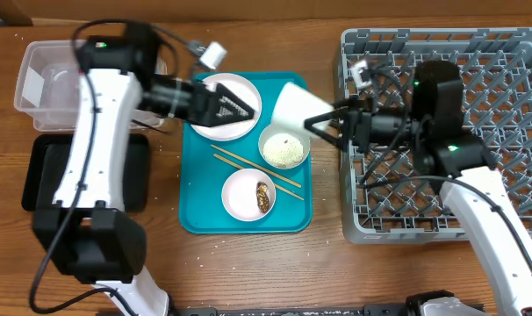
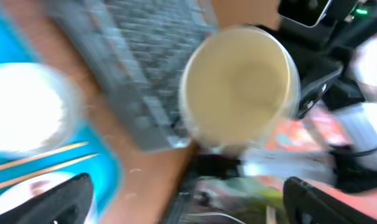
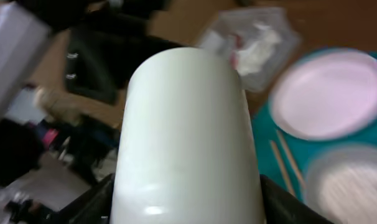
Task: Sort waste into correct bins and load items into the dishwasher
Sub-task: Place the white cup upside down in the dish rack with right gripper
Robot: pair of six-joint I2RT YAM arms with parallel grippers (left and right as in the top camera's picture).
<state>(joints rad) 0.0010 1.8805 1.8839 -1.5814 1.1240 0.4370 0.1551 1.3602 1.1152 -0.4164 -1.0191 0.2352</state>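
My right gripper [image 1: 323, 123] is shut on a white cup [image 1: 294, 107] and holds it on its side in the air, between the teal tray [image 1: 196, 219] and the grey dish rack [image 1: 512, 61]. The cup fills the right wrist view [image 3: 185, 137] and shows its open mouth in the left wrist view [image 2: 238, 84]. My left gripper [image 1: 244, 108] is open and empty above the pale-pink plate [image 1: 235, 127]. On the tray lie a bowl of rice [image 1: 284, 147], a bowl with a brown scrap [image 1: 248, 195] and wooden chopsticks [image 1: 257, 171]. The clear tub [image 1: 46, 75] holds a white napkin [image 3: 257, 43].
A shallow black tray [image 1: 38, 171] lies on the table in front of the clear tub, partly under my left arm. The dish rack fills the right side of the table.
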